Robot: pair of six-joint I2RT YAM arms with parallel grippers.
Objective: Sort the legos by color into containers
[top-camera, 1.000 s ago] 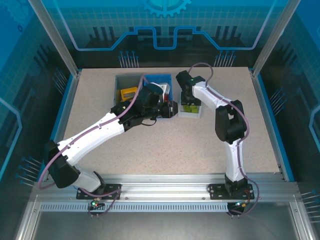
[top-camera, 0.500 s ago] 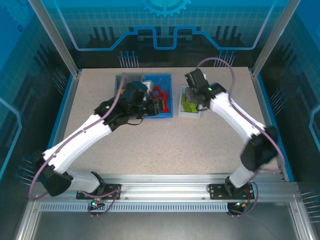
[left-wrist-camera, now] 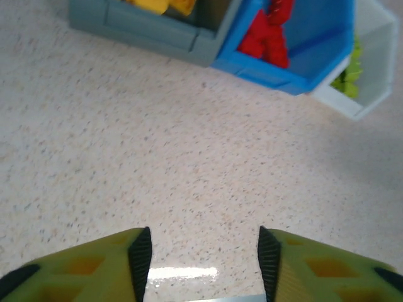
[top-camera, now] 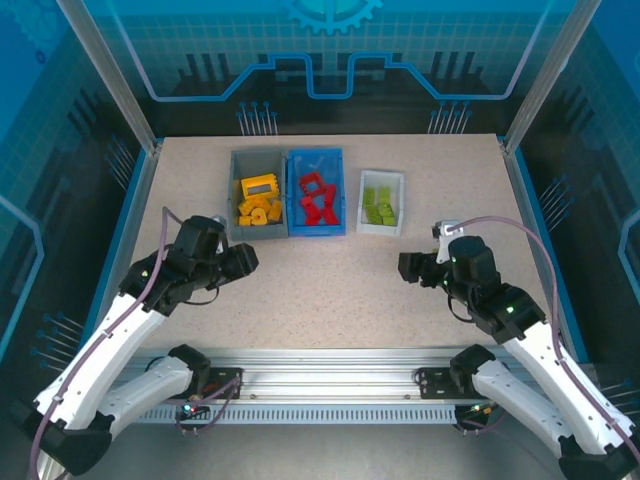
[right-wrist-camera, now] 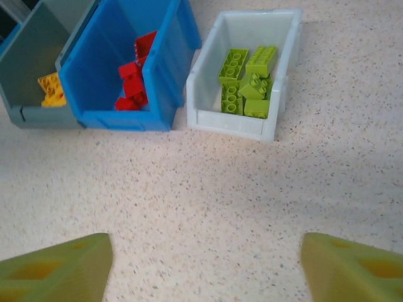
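Where the three containers stand in a row toward the far side of the table, the legos lie sorted by colour. The yellow legos (top-camera: 258,200) sit in the grey bin (top-camera: 258,160) on the left. The red legos (top-camera: 318,198) sit in the blue bin (top-camera: 316,156), pressed against the grey one's side. The green legos (top-camera: 379,204) sit in the white tray (top-camera: 381,228), just beside the blue bin with a narrow gap between.

Nearer the bases, both arms are drawn back over bare surface, well apart from the bins. The left gripper (top-camera: 240,262) has its fingers parted with nothing between them, and the right gripper (top-camera: 408,267) stands spread wider, likewise holding nothing.

The table (top-camera: 330,290) is a pale beige top with fine dark speckles. Blue strips (top-camera: 125,215) edge its sides, and a ribbed aluminium rail (top-camera: 330,365) runs along the near edge. Slanting metal posts (top-camera: 105,75) frame blue-tinted panels (top-camera: 330,60) printed with a grid, circuit-like lines and a gear emblem.
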